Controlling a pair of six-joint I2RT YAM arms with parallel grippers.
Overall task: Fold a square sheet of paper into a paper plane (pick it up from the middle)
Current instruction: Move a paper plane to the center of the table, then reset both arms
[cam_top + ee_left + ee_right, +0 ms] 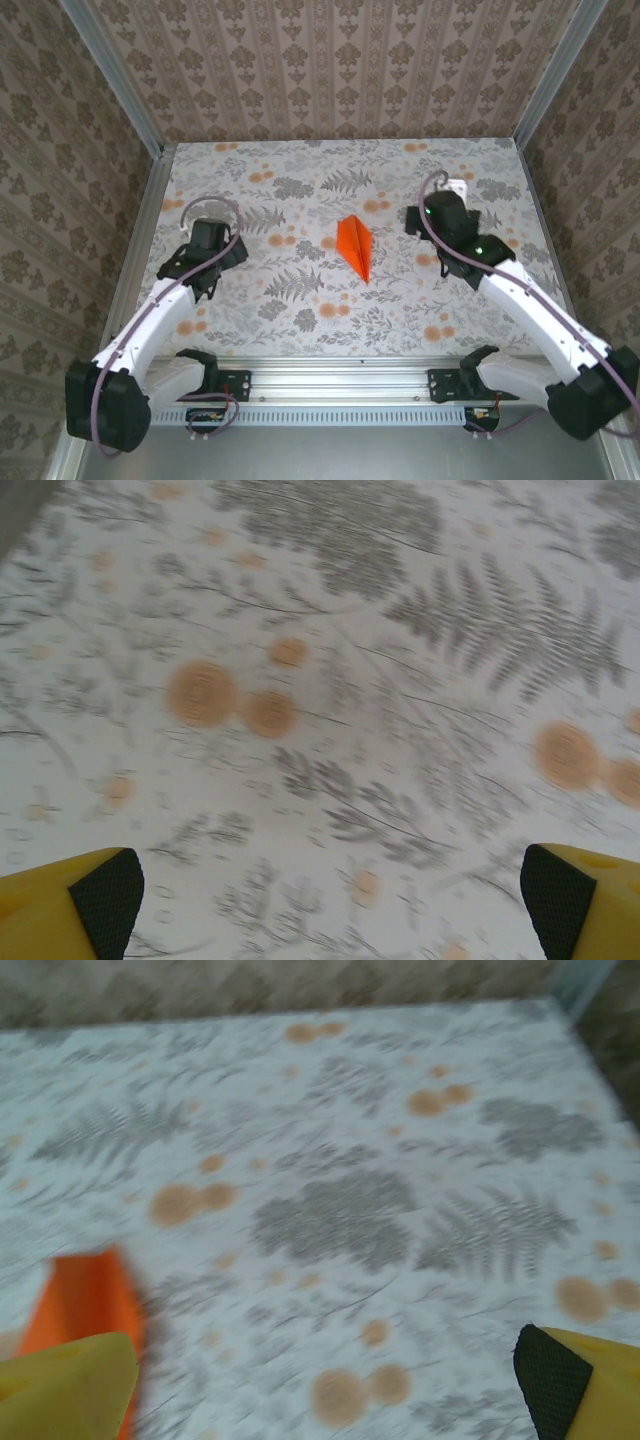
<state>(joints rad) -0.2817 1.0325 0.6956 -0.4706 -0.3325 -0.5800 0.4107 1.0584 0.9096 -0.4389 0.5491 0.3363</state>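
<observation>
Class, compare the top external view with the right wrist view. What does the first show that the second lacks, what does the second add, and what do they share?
The top external view adds the white left arm, the white right arm, the metal rail at their bases, and the whole outline of the folded orange paper dart, lying apart from both arms. The right wrist view adds a close look at its yellow fingers with black pads, spread wide with nothing between them. Both share the orange paper and the floral-patterned table.

A robot test cell — aluminium posts (115, 72) frame wallpaper-patterned walls (330, 70) around a floral-print table (280, 320), with the left arm (150, 335) and right arm (535, 305) bolted to a metal rail (340, 385) at its near edge.
</observation>
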